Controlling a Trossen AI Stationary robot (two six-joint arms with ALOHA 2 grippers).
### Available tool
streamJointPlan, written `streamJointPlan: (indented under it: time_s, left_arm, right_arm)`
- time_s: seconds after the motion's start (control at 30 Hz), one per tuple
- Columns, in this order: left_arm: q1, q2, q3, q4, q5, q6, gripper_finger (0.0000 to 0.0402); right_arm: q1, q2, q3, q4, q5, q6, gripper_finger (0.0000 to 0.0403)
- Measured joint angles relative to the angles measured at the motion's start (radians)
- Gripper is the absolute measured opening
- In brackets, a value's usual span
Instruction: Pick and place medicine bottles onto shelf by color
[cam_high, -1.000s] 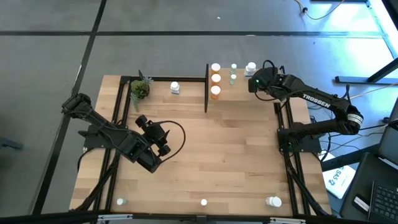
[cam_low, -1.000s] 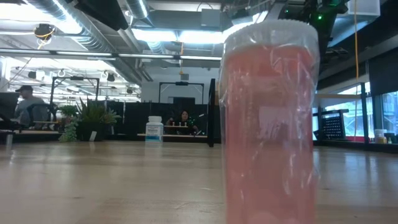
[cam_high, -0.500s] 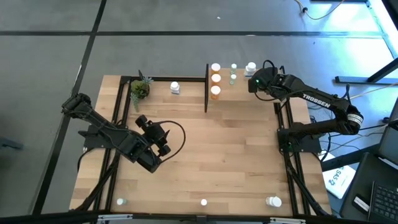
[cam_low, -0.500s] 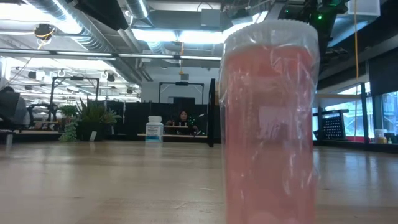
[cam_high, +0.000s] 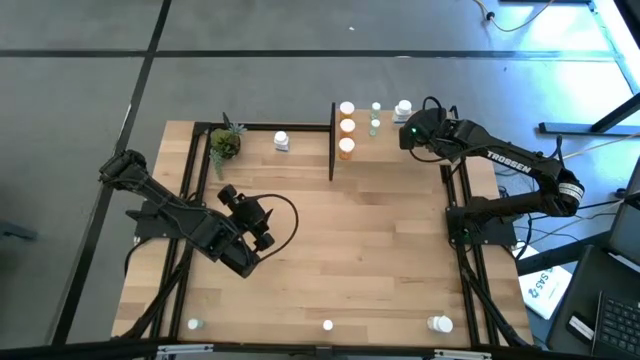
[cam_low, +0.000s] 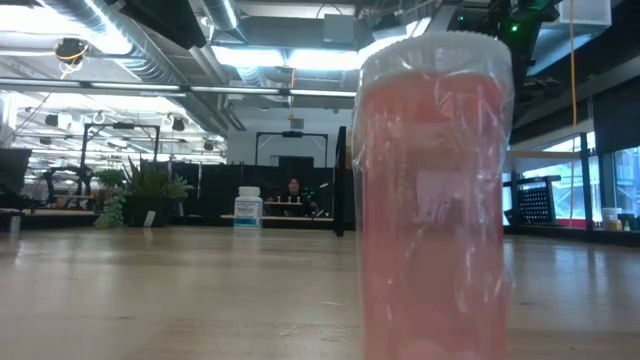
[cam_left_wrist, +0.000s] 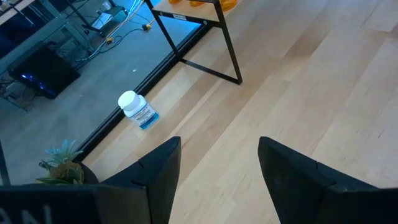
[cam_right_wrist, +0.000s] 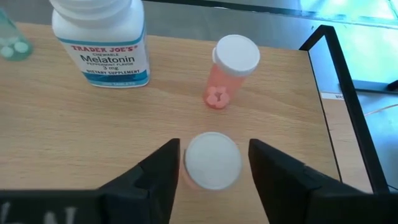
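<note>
At the raised light-wood shelf (cam_high: 385, 125), the right gripper (cam_right_wrist: 211, 163) straddles an upright pinkish-red, white-capped bottle (cam_right_wrist: 212, 160) — fingers parted, barely off its sides, seemingly releasing it. The left gripper (cam_left_wrist: 217, 165) hangs open mid-table, empty.

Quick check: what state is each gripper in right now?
Left gripper: open, empty, above the table.
Right gripper: open around a white-capped pink bottle on the shelf, not gripping.

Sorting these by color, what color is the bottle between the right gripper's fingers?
Pinkish-red body under a white cap; the right wrist view shows it best.
</note>
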Motion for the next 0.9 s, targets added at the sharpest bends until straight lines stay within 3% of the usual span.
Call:
streamJointPlan:
  time_s: [0.5, 0.9]
  left_arm:
    - [0.000, 0.000, 0.000, 0.003, 0.000, 0.000, 0.0208]
    - [0.000, 0.000, 0.000, 0.003, 0.003, 0.000, 0.0208]
  right_arm:
    - [0.000, -0.003, 0.000, 0.000, 0.008, -0.003, 0.0200]
    - [0.019, -0.111, 0.001, 0.010, 0.011, -0.039, 0.0200]
